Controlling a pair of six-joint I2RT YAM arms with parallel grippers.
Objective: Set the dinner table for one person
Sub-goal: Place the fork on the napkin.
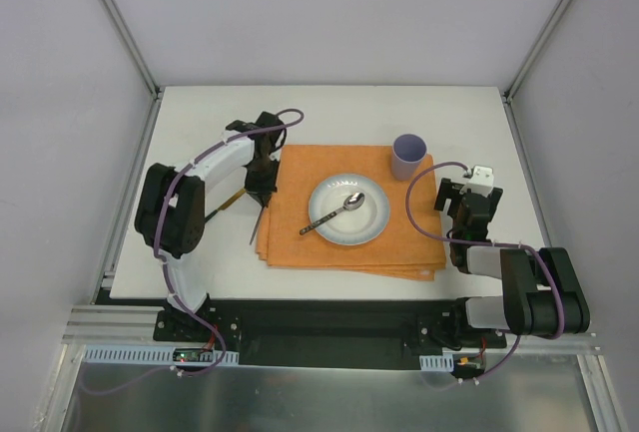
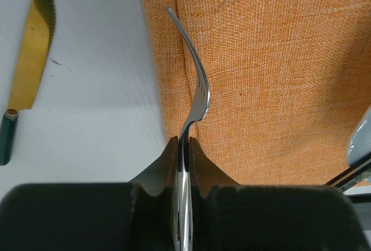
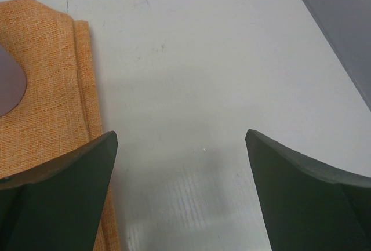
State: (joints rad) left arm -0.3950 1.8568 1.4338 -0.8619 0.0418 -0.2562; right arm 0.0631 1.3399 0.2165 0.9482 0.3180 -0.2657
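My left gripper (image 1: 262, 191) (image 2: 184, 141) is shut on a silver fork (image 2: 197, 83), seen edge-on. The fork (image 1: 258, 224) hangs along the left edge of the orange placemat (image 1: 300, 242) (image 2: 266, 77) on the white dinner table (image 1: 329, 113). A pale plate (image 1: 371, 227) sits in the middle of the placemat with a spoon (image 1: 334, 213) lying across it. A purple cup (image 1: 408, 157) stands at the placemat's far right corner. My right gripper (image 1: 451, 196) (image 3: 181, 138) is open over bare table (image 3: 203, 59), just right of the placemat (image 3: 46, 77), and holds nothing.
A knife (image 1: 226, 203) (image 2: 30, 59) with a gold serrated blade and a dark handle lies on the table left of the fork. The plate's edge (image 2: 360, 141) shows at the right of the left wrist view. Grey walls enclose the table.
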